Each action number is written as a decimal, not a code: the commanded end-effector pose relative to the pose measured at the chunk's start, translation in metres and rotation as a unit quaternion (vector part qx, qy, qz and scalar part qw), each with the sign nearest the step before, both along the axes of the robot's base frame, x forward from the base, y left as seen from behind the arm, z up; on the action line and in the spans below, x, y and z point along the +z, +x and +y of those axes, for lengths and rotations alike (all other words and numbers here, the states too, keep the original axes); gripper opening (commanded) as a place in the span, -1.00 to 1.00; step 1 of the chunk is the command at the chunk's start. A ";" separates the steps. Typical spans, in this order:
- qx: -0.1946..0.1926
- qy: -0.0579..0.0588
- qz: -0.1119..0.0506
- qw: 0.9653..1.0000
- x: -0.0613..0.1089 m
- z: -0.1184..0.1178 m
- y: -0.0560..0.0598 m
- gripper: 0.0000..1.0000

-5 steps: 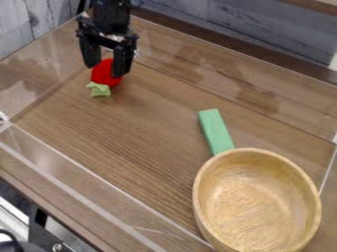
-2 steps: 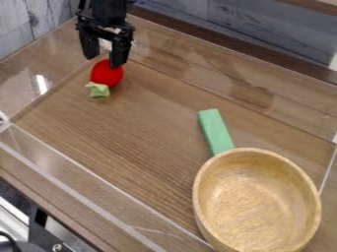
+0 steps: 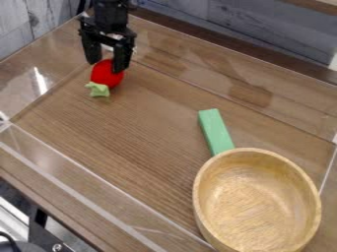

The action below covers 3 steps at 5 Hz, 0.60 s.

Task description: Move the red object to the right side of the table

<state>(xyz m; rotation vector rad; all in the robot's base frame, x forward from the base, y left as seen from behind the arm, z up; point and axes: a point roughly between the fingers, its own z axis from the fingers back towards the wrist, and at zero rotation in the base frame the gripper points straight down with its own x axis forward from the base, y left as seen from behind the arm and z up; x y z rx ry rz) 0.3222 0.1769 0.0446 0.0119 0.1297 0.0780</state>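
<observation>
The red object (image 3: 104, 74) is a little toy strawberry, and it still has to go to the right side. Closest to us is the round wooden bowl (image 3: 258, 208), with the green block (image 3: 216, 131) just behind it. Farther back on the left of the table (image 3: 145, 148) lies the strawberry. The gripper (image 3: 106, 61) hangs right above it, pointing down, its fingers spread wide so they can fit around it.

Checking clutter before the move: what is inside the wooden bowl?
The wooden bowl looks empty: bare wood across its floor and walls. Its near rim runs out of frame at the bottom, so that strip cannot be seen.
</observation>
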 end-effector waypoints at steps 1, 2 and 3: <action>0.003 0.011 -0.019 1.000 0.001 -0.002 0.007 1.00; 0.010 0.006 -0.021 1.000 -0.010 -0.005 0.009 1.00; -0.004 -0.002 -0.021 1.000 -0.007 -0.001 0.004 1.00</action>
